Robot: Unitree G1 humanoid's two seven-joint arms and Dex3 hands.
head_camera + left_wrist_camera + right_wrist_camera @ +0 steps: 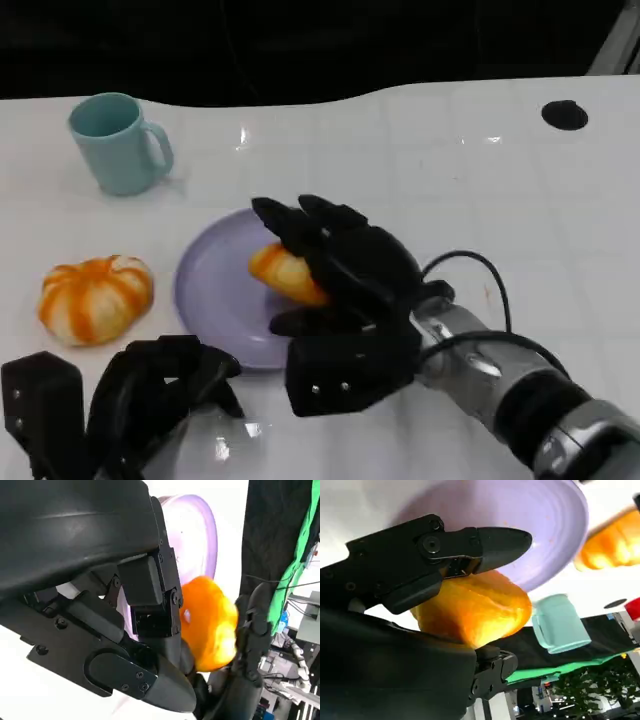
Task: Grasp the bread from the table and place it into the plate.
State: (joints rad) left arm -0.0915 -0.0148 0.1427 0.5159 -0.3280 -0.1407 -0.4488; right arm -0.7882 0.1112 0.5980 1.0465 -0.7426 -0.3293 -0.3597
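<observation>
The right hand grips the bread between its fingers, holding it over the purple plate. The right wrist view confirms the grip: black fingers press on the orange-brown bread with the plate just beyond it. Whether the bread already touches the plate or hangs just above it cannot be told.

The risk from here seems to lie in the release. If the fingers part while the bread sits near the plate's nearer rim, it could roll off onto the white counter. A finger dragging on the crust could also pull it back out.

The left hand hovers low over the counter, holding nothing; whether its fingers are curled or spread is hard to make out. A second orange, ridged bun lies beside the plate, and a teal mug stands further back. Much of the bread is hidden under the right hand.
</observation>
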